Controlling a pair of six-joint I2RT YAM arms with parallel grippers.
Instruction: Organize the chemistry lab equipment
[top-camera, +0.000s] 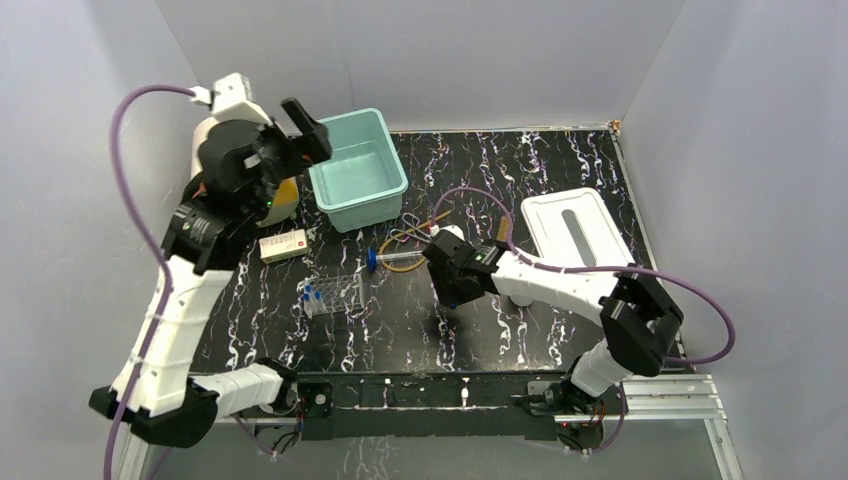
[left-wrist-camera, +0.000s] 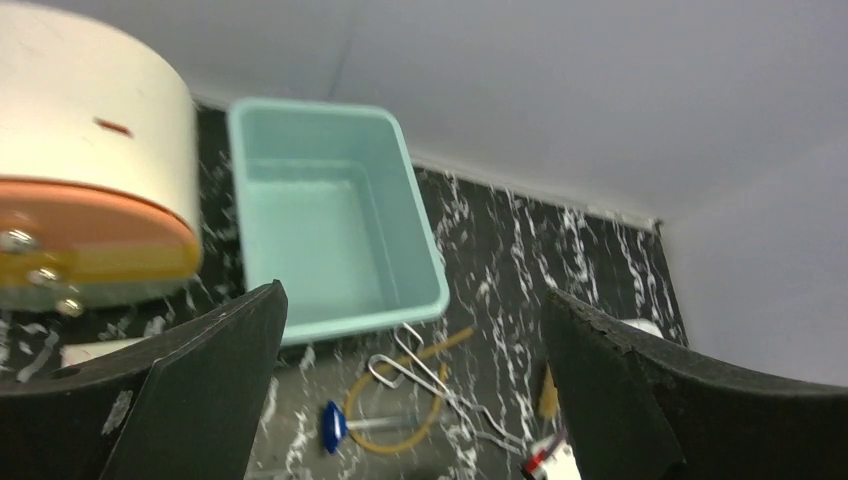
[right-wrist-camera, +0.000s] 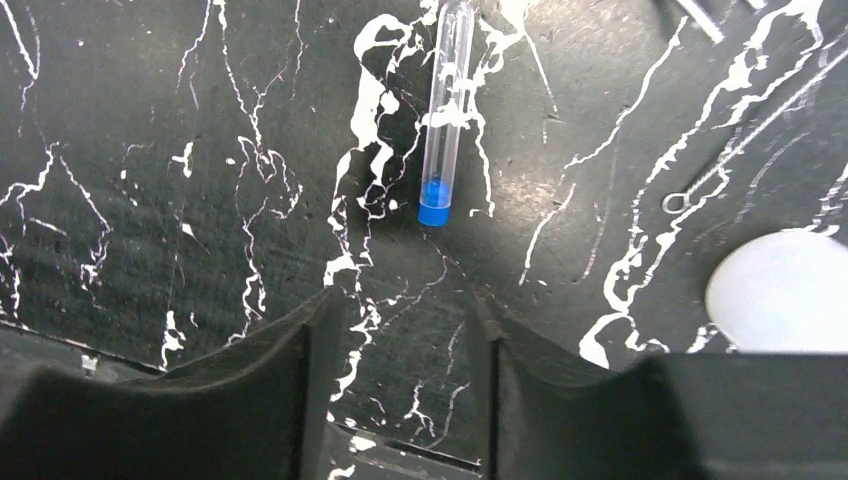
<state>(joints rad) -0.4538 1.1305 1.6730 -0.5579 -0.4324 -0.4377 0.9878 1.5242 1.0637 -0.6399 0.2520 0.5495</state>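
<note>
My left gripper (top-camera: 292, 138) hangs open and empty, high beside the teal bin (top-camera: 385, 188). Between its fingers the left wrist view shows the metal tongs (left-wrist-camera: 440, 385), the amber tubing loop (left-wrist-camera: 397, 447) and the measuring cylinder's blue base on the table, and the red cable plug on my right gripper's camera. My right gripper (right-wrist-camera: 400, 310) is open just above the table. A clear vial with a blue cap (right-wrist-camera: 445, 110) lies flat beyond its fingertips, apart from them. A clear rack (top-camera: 333, 293) with blue-capped vials stands left of centre, near the measuring cylinder.
The cream-and-orange drum (left-wrist-camera: 90, 200) stands left of the bin, with a small cream box (top-camera: 283, 246) in front of it. A white lid-like tray (top-camera: 575, 230) lies at the right. A white rounded thing (right-wrist-camera: 785, 290) sits right of my right gripper. Grey walls enclose the table.
</note>
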